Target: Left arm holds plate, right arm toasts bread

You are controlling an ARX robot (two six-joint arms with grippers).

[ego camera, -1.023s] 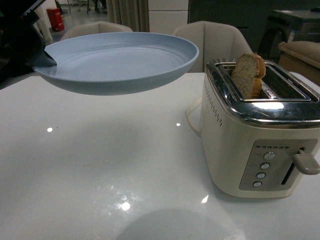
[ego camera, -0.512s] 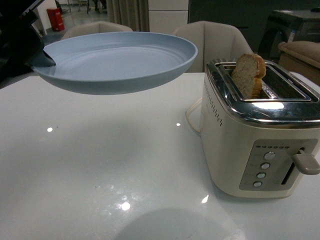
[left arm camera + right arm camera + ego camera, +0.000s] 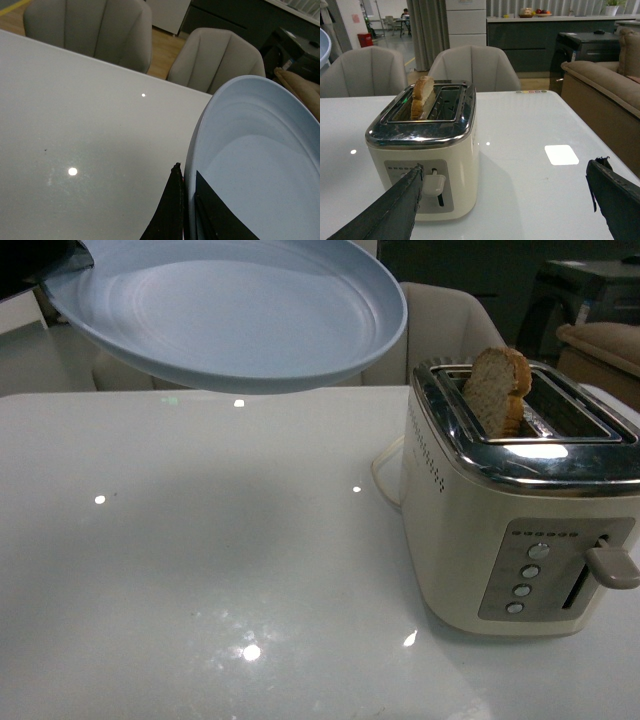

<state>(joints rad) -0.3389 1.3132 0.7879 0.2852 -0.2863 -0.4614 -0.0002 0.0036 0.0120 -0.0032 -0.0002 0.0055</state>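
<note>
Over the white worktop [image 3: 200, 570] your left tool [image 3: 187, 200], clamped on the plate [image 3: 230, 310], has just raised and tipped it, likely readying it for the bread [image 3: 495, 390] standing in the toaster [image 3: 470, 540], while your right tool [image 3: 506, 170] hangs spread and empty.

No legible text or brand anywhere, only tiny unreadable marks on the control panel [image 3: 545, 575] of the toaster [image 3: 450, 530]

Left end effector [image 3: 189, 202] clamped; right end effector [image 3: 505, 202] splayed.
</note>
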